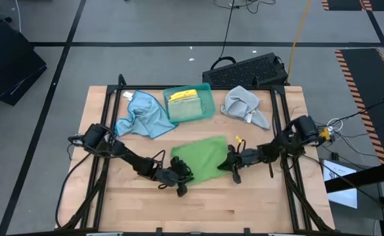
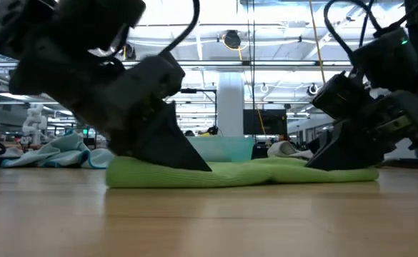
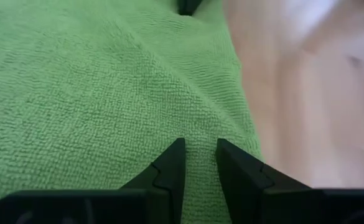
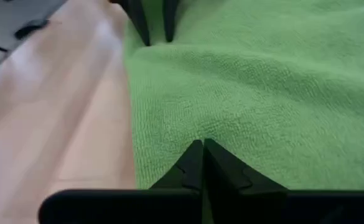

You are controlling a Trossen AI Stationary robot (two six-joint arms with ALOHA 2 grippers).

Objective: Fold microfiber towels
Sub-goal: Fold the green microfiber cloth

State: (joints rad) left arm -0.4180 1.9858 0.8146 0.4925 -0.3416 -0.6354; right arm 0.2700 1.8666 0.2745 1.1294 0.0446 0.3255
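Observation:
A green microfiber towel (image 1: 203,159) lies spread on the wooden table, slightly rumpled. My left gripper (image 1: 180,177) stands at its near left corner and my right gripper (image 1: 232,164) at its near right corner, both down on the cloth and closed on it. A light blue towel (image 1: 141,117) lies crumpled at the far left and a grey towel (image 1: 245,105) at the far right. A yellow towel (image 1: 182,96) lies in the teal tray (image 1: 209,92) on top of another green cloth. My left gripper pinches a small ridge of the green towel (image 3: 200,134) between its fingertips (image 3: 177,155), a narrow gap left between them, close to the towel's near edge (image 3: 247,118). The fingers slant down from the table's left. The towel lies on the table. My right gripper has its fingertips (image 4: 194,152) closed together on the green towel beside its near edge (image 4: 135,112), where a crease (image 4: 201,127) runs into them. The fingers slant down from the table's right. How many layers it has, I cannot tell. The cloth lies on the table.
The teal tray stands at the far middle between the blue and grey towels. A black case with a handle sits beyond the table's far edge, right of the middle. Bare wood (image 1: 198,210) stretches between the green towel and the near edge.

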